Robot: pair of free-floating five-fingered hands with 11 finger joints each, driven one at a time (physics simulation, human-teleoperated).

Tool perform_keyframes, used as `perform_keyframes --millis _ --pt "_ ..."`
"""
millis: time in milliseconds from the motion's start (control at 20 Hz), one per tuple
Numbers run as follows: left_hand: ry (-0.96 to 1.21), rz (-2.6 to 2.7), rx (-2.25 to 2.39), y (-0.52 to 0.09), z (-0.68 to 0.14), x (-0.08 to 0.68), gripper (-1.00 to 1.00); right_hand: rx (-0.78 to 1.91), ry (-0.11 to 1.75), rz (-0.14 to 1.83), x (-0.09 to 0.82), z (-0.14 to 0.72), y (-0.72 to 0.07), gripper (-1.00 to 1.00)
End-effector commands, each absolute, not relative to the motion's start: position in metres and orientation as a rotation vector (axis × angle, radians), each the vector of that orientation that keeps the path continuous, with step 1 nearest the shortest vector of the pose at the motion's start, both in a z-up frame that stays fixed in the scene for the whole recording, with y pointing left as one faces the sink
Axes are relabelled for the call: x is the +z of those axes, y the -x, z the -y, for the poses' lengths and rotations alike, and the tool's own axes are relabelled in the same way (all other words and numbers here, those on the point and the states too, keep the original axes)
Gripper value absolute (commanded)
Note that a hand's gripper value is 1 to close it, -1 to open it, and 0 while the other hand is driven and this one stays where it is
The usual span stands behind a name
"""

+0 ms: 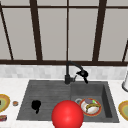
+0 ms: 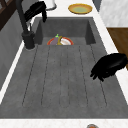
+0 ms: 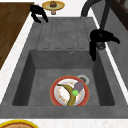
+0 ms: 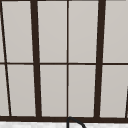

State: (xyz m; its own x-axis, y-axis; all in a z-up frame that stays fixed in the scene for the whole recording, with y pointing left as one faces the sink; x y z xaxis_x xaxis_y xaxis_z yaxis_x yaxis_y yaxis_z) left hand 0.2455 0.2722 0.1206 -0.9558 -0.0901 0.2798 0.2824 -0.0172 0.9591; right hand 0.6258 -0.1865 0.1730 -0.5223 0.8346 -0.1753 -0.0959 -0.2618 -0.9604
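- Front view: left hand [image 1: 36, 105] hangs over the ribbed grey draining board [image 1: 46, 96] of the dark grey stone sink [image 1: 107, 105], fingers curled downward, nothing in them. Right hand [image 1: 82, 74] sits at the black curved tap [image 1: 68, 72], beside its spout, fingers drooping; whether it touches the tap I cannot tell. Below and just right of this hand, in the basin: a round red-rimmed patterned plate [image 1: 86, 111] carrying a yellow banana [image 1: 93, 106] and a grey-purple aubergine [image 1: 88, 101]. A big glossy red ball [image 1: 67, 115] stands in the foreground, between the hands and lower, covering part of the sink's front edge.
- Left side view: left hand [image 2: 110, 65] near the sink's front rim, above the draining board, fingers bent, gripping nothing. Right hand [image 2: 36, 10] by the tap [image 2: 23, 25], far end. Plate [image 2: 65, 42] on the basin floor beyond it.
- Right side view: right hand [image 3: 101, 37] next to the tap base, fingers hanging loose over the basin's back corner. Plate [image 3: 56, 93] with banana [image 3: 68, 93] and aubergine [image 3: 78, 86] lies below, nearer the camera. Left hand [image 3: 37, 12] at the far end.
- Upper view: dark-framed window [image 4: 36, 62]; tap top [image 4: 73, 121] at the bottom edge.
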Motion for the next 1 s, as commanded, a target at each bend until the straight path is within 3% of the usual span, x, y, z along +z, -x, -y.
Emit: perform_keyframes --millis 0,450,950 --pt "0.203 1.999 -2.061 -0.246 -0.272 0.121 0.0 1.765 0.966 1.354 0.172 0.199 -0.617 -1.0" --pt "0.203 1.999 -2.061 -0.246 -0.272 0.121 0.0 1.683 1.067 1.226 0.141 0.214 -0.584 -1.0" --pt "0.203 1.999 -2.061 -0.246 -0.272 0.121 0.0 1.636 1.082 1.273 0.141 0.241 -0.526 -1.0"
